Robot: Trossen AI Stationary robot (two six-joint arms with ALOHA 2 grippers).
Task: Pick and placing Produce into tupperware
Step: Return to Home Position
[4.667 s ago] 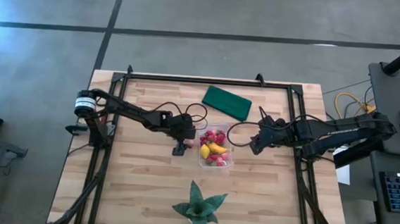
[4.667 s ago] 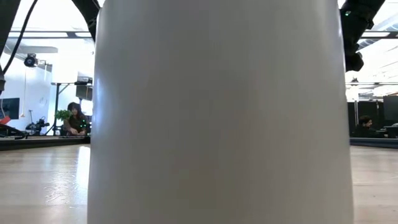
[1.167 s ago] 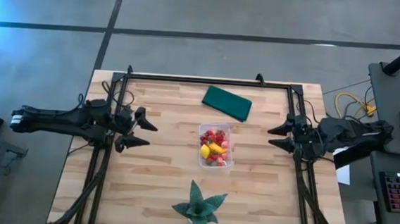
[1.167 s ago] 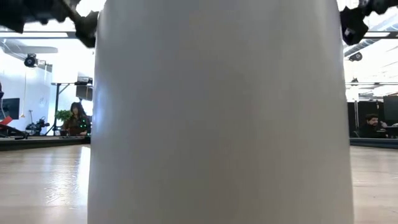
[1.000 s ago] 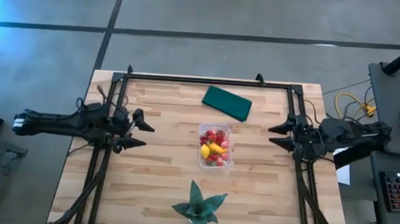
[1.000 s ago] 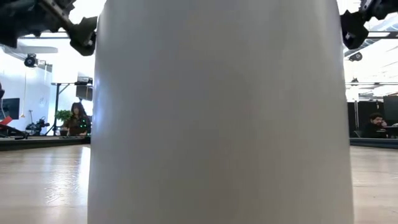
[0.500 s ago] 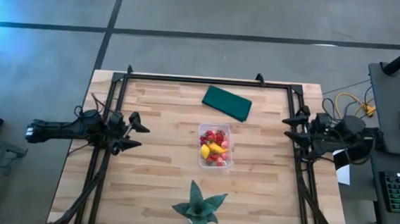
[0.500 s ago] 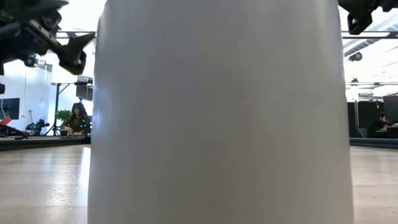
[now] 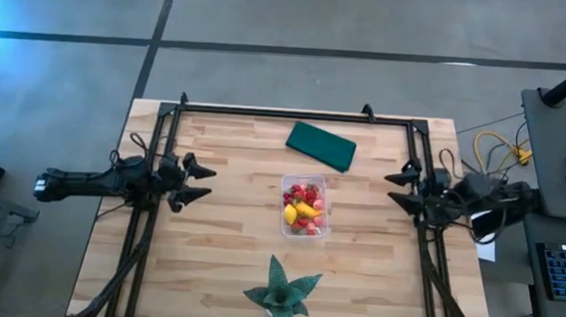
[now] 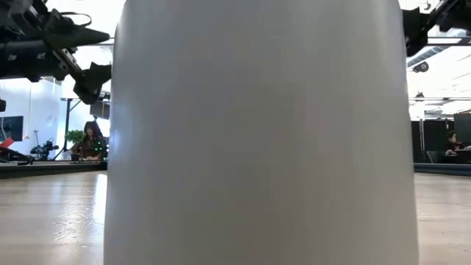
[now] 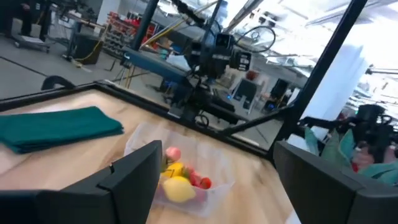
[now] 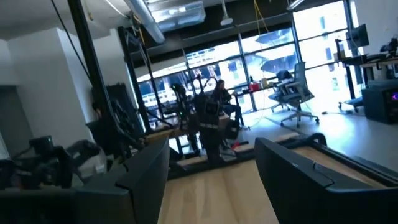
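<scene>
Wooden table, high view: tupperware mid-table, produce inside it; left gripper spread wide well left of the tupperware, right gripper spread well right. Low view: white cylinder blocks the middle. Left wrist view: tupperware ahead, fingers apart.

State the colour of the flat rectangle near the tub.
The rectangle is dark green; high view shows it best.

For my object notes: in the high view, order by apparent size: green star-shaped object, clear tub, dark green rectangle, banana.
1-2. green star-shaped object, clear tub: close, not ranked; the object may stand nearer the camera.
3. dark green rectangle
4. banana
</scene>
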